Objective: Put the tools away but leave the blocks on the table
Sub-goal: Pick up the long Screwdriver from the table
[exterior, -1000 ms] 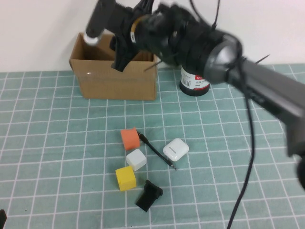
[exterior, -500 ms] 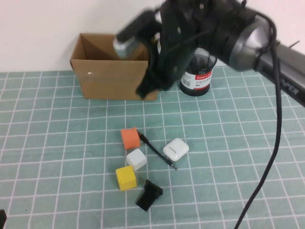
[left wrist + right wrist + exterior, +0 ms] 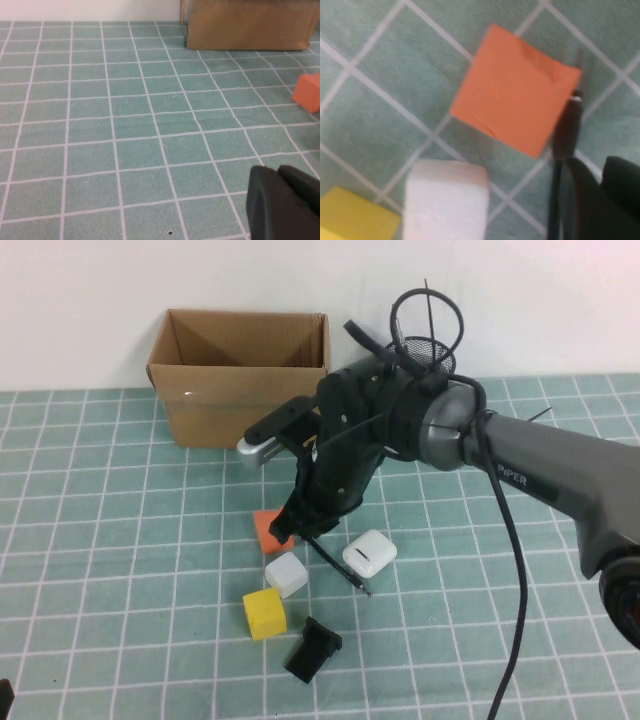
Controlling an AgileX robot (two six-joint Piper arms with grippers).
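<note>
My right gripper (image 3: pixel 292 530) is low over the orange block (image 3: pixel 268 528), its jaws drawn nearly together with nothing between them that I can see. In the right wrist view the dark fingertips (image 3: pixel 600 200) sit just past the block's corner, almost on the head end of the thin black rod (image 3: pixel 565 145).

That rod (image 3: pixel 335 565) is the tool in reach — it lies flat on the table (image 3: pixel 120 540), running from beside the orange block away toward the white case (image 3: pixel 369 553), passing just beside the white block (image 3: pixel 286 573). The yellow block (image 3: pixel 264 613) sits beyond the white one, and the black piece (image 3: pixel 313 648) further still from the orange block.

I judge the rod light, stiff and prone to roll or slip; pinching across its thicker end, clear of the orange block, looks safest.

My left gripper (image 3: pixel 282 202) is clenched empty, parked well away from the orange block (image 3: pixel 309 91).
</note>
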